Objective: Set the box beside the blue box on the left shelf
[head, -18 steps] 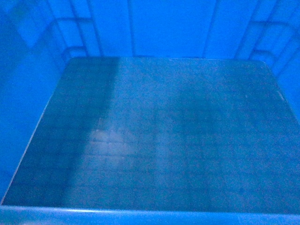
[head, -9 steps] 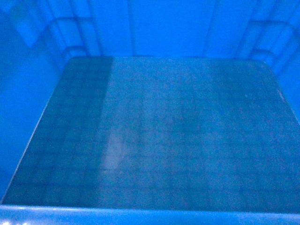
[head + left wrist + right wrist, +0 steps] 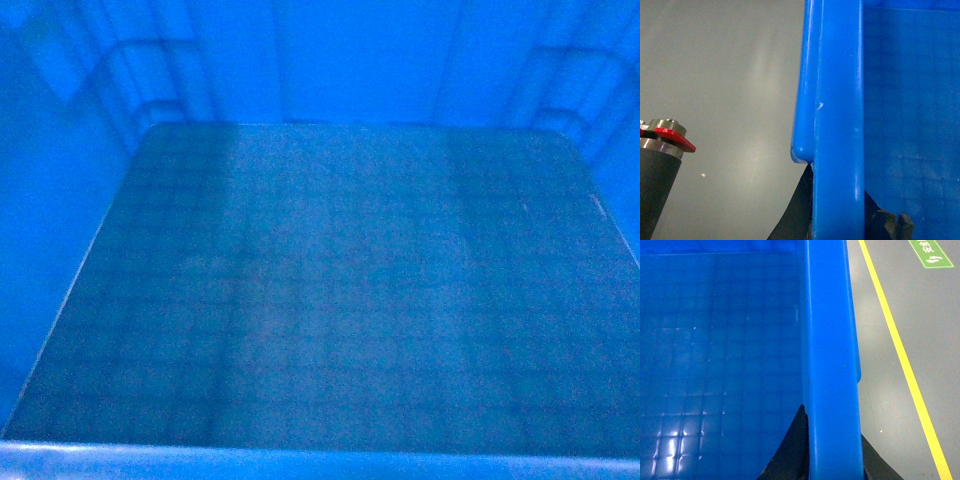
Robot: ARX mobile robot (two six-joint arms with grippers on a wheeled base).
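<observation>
The box (image 3: 330, 290) fills the head view: bright blue walls and a grid-embossed floor, empty inside. My left gripper (image 3: 836, 207) is shut on the box's left rim (image 3: 837, 100), one dark finger (image 3: 800, 205) outside the wall and one inside. On the opposite side my right gripper (image 3: 834, 447) is shut on the right rim (image 3: 832, 340), its dark fingers (image 3: 792, 445) straddling the wall. Grey floor shows below the box in both wrist views. The left shelf and the other blue box are out of view.
A dark cylinder with a metal cap and a red tab (image 3: 660, 165) stands at the lower left of the left wrist view. A yellow floor line (image 3: 900, 350) and a green floor marking (image 3: 932, 252) lie to the right of the box.
The pale reflection on the box's floor has drifted and faded. The box's place in the head view has hardly changed.
</observation>
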